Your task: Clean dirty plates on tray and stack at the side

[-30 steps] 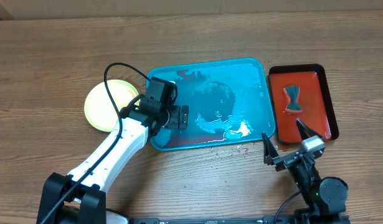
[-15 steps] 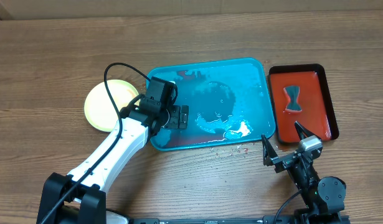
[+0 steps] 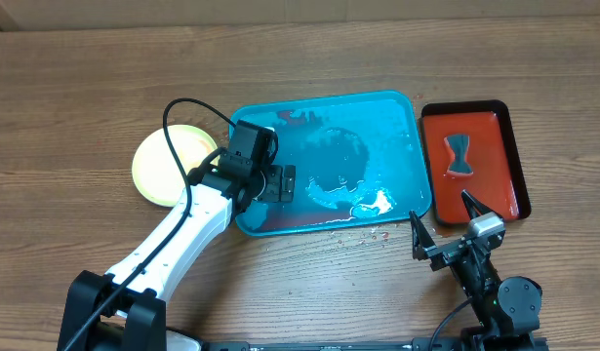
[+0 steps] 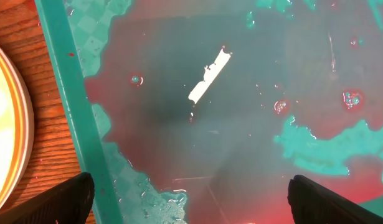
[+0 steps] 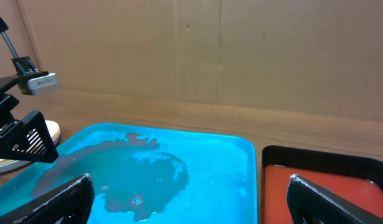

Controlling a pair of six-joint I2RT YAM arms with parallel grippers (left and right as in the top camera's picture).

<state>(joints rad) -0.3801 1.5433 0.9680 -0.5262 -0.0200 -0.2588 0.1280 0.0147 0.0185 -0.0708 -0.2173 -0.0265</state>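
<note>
The turquoise tray (image 3: 397, 117) holds reddish water and no plates. It also shows in the left wrist view (image 4: 66, 93) and the right wrist view (image 5: 241, 155). The plates (image 3: 163, 166) lie as a yellow-green-rimmed stack on the table left of the tray; I cannot tell how many. One plate edge shows in the left wrist view (image 4: 7, 124). My left gripper (image 3: 277, 183) is open and empty, low over the tray's front left part (image 4: 191, 211). My right gripper (image 3: 444, 220) is open and empty above the table, right of the tray (image 5: 191, 211).
A smaller red, dark-rimmed tray (image 3: 509, 146) stands right of the turquoise one, with a dark bow-shaped piece (image 3: 460, 154) in it. Red droplets (image 3: 363, 236) speckle the table in front of the turquoise tray. A cardboard wall (image 5: 241, 50) stands behind the table.
</note>
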